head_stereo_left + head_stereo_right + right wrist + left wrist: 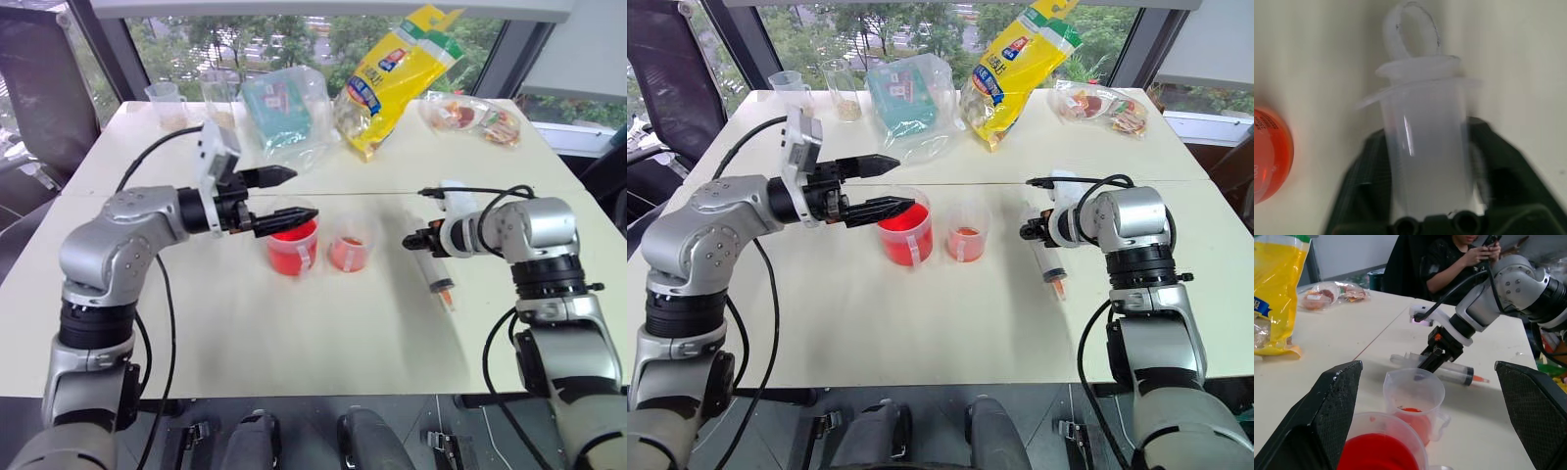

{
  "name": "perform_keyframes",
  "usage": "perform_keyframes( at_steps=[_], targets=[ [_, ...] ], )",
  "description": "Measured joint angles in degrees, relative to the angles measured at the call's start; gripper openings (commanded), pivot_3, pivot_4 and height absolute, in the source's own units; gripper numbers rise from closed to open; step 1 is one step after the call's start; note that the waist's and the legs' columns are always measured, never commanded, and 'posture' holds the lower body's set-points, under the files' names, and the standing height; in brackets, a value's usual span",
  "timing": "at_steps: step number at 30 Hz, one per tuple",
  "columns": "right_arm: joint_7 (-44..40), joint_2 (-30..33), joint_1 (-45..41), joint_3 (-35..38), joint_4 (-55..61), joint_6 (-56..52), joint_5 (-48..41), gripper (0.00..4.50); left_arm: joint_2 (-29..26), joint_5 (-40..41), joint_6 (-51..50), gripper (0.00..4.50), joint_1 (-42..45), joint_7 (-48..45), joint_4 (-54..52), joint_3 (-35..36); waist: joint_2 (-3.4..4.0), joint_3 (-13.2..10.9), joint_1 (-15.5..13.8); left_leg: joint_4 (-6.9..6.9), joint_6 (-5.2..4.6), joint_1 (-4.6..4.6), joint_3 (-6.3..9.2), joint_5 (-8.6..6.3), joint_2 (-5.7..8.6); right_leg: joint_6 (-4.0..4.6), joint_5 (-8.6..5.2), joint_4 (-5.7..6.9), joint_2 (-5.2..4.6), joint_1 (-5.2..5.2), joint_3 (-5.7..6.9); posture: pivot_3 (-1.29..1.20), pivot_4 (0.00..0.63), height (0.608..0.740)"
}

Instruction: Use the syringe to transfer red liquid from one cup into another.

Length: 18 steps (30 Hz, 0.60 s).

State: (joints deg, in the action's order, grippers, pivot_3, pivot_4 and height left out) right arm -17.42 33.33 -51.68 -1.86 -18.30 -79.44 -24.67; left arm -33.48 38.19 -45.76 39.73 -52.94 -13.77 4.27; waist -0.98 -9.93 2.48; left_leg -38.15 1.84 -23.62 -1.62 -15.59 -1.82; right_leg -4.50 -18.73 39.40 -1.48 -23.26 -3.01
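The syringe lies flat on the white table, orange tip toward me. My right gripper is open, its fingers standing either side of the clear barrel near the plunger end. The wider cup of bright red liquid stands mid-table. The narrower cup is just to its right, with a shallow pinkish-red layer. Open and empty, my left gripper hovers level above the wider cup, pointing right. The left wrist view looks over both cups to the syringe.
A yellow bag, a clear bag holding a green box and a snack packet lie along the far side. Two measuring cups with tan contents stand at the far left. A person sits beyond the table's right end.
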Motion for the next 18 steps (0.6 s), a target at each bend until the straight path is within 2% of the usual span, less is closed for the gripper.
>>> perform_keyframes(
  at_steps=[1,5,9,13,18],
  targets=[
    [-0.3,-0.2,0.0,0.2,0.0,0.0,0.2,4.45,-0.5,0.3,-0.4,4.50,-0.5,0.5,-0.6,0.0,0.00,0.0,0.0,0.00,0.00,0.00,0.00,0.00,0.00,0.00,0.00,0.00,0.00,0.00,0.00,0.00,0.150,0.740],
    [-1.7,0.0,-0.1,0.3,0.8,-0.1,0.9,4.45,-1.4,3.0,-2.9,4.50,-1.4,2.0,-1.6,1.5,0.00,0.0,0.0,0.00,0.00,0.00,0.01,0.00,0.00,0.00,0.00,0.00,0.00,0.00,0.01,0.00,0.150,0.740],
    [-5.1,3.1,0.0,0.0,7.3,0.1,0.7,4.45,-3.8,5.3,-4.3,4.50,-2.0,2.5,-3.6,3.6,0.01,0.0,0.0,0.02,-0.01,0.00,0.01,-0.01,0.00,0.00,0.00,-0.05,0.00,0.00,0.02,0.00,0.150,0.740],
    [-15.1,11.7,3.0,2.0,22.3,2.4,-4.8,4.45,-8.4,7.5,-6.4,4.50,-6.3,2.1,-5.7,4.9,0.01,0.0,-0.1,0.09,-0.04,-0.06,0.07,-0.03,-0.01,-0.01,-0.01,-0.19,0.01,0.00,0.07,0.00,0.150,0.740],
    [-25.4,17.1,8.1,8.3,33.7,6.0,-12.3,4.45,-11.3,9.9,-7.5,4.50,-8.3,2.6,-8.8,7.0,-0.01,0.0,-0.2,0.04,-0.09,0.07,0.09,-0.05,0.01,-0.01,0.00,-0.22,-0.03,0.23,0.09,0.00,0.150,0.740]
  ],
)
